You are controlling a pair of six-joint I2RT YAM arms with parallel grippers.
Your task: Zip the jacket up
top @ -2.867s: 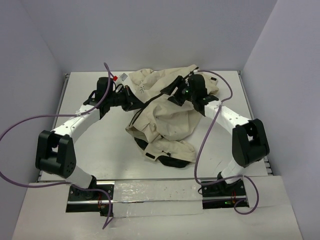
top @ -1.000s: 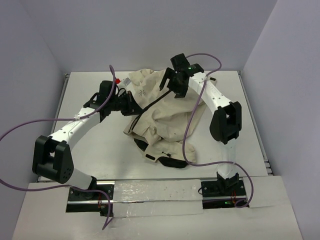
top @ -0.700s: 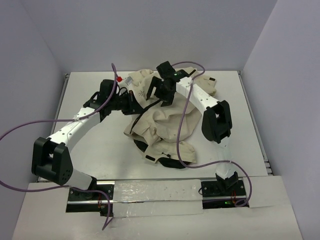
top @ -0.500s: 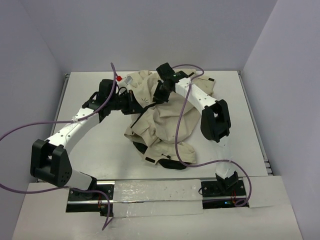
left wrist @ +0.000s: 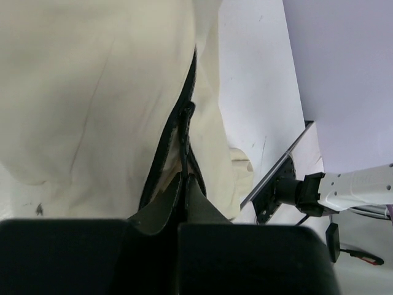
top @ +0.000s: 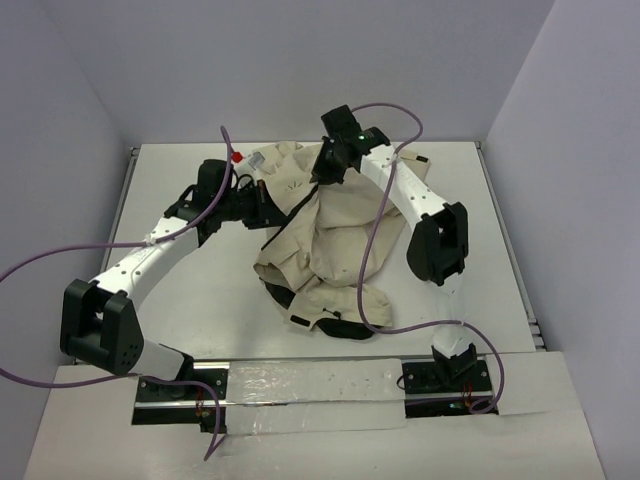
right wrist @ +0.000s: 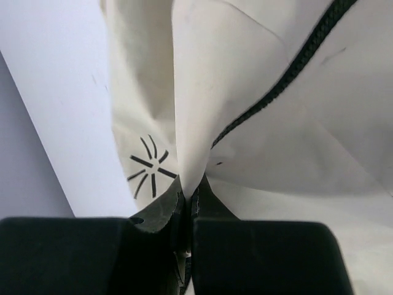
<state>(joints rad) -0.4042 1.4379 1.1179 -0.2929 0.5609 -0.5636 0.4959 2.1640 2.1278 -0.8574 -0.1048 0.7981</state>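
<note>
Starting left: got the black left gripper (top: 258,197) parked at the left edge of the beige fabric jacket (top: 330,245), pretty much the same spot as half a second back. Found that jacket heaped in a crumpled pile mid-way across the white tabletop (top: 190,290), with black lining poking out along the near hem.

Moving right: spotted the black right gripper (top: 328,168) higher and further toward the back wall than half a second ago, with a fold of beige cloth tented up under it. Also noticed more of the pile dragged up toward the far side.

Can't call the jaw states from overhead, too small and dark. Need the wrist cams for that. From the left wrist: fingers closed right down on the dark zipper line (left wrist: 189,86), which runs straight into the pinch between two beige panels. From the right wrist: fingers closed tight on a peaked fold of beige cloth, just beside a small black starburst print (right wrist: 147,167), with another stretch of zipper crossing diagonally further up. Some table visible in either close-up.
</note>
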